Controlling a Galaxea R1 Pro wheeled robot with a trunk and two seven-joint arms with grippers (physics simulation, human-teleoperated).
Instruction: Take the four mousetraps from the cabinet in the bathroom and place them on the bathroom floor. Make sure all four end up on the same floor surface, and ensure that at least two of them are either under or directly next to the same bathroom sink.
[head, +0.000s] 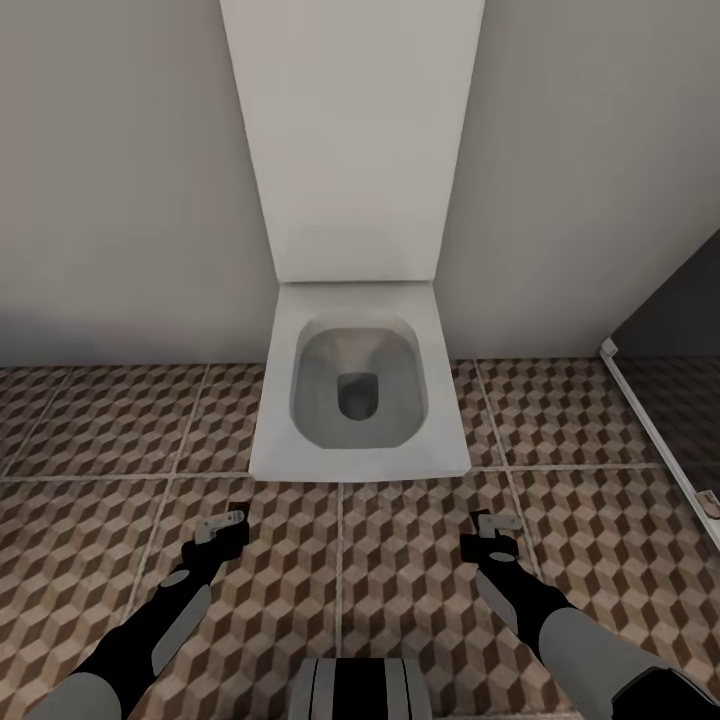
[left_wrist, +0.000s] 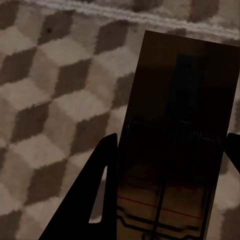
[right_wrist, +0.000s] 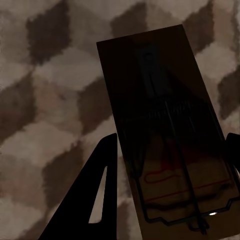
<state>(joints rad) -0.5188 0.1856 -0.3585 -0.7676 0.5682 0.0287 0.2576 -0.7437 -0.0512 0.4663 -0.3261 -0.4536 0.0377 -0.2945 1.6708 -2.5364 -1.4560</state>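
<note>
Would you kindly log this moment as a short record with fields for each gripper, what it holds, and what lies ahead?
left gripper: shut on a mousetrap, held above the bathroom floor
right gripper: shut on a second mousetrap
ahead: white toilet, lid up against the wall
far right: white rail along the floor's edge

Bathroom: white toilet (head: 358, 385) against plain wall (head: 120, 180), cube-patterned bathroom floor (head: 400, 570) tiles.
</note>
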